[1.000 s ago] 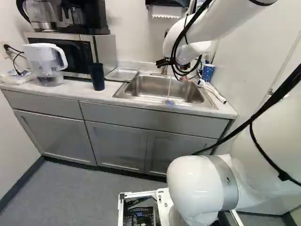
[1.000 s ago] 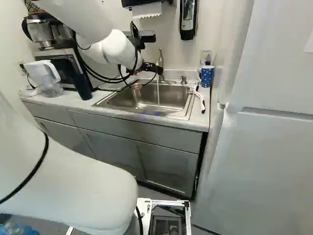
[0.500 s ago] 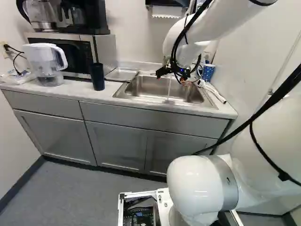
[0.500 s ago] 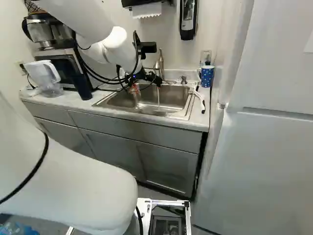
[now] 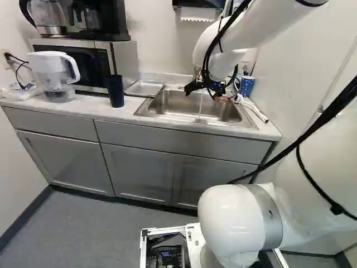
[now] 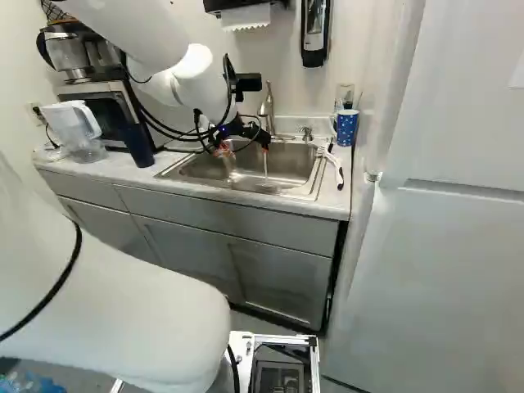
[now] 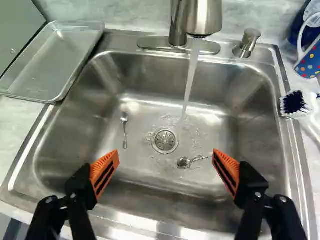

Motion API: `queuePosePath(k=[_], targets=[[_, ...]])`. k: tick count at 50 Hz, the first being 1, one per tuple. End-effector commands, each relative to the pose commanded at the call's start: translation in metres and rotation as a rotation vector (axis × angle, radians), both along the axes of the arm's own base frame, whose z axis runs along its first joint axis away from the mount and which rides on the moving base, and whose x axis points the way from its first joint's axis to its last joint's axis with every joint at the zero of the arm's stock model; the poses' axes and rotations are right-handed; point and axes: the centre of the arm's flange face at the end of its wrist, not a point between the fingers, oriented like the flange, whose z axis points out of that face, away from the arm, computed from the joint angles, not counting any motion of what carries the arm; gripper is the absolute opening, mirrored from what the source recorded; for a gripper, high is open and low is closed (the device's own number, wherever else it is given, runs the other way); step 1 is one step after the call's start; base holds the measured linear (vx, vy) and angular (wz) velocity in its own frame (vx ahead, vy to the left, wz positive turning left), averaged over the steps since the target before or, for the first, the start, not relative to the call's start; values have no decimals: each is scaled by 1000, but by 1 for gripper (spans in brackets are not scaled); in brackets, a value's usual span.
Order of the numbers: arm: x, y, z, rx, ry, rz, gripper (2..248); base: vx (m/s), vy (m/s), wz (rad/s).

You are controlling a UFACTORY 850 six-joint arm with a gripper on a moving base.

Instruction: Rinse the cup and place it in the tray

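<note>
On the worktop (image 7: 15,117), diagonally ahead of the empty, spread claw (image 7: 166,155), the dotted cup (image 7: 309,62) is seen: likely stiff, slippery when wet, best gripped round its body.

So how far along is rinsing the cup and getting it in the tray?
Done: the faucet is running into the sink. In hand: nothing; the open tool hovers over the sink and its two spoons. Left: placing the cup, likely the polka-dot mug beside the sink, in the tray, which holds no cup. Whether it's been rinsed, I can't tell.
</note>
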Motion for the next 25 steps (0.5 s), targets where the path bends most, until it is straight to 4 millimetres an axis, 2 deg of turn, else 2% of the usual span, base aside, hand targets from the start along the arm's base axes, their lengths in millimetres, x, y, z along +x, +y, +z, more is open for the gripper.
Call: queuePosePath(k=[25], targets=[[12, 37, 1, 0, 4, 91, 247, 0, 0, 0]])
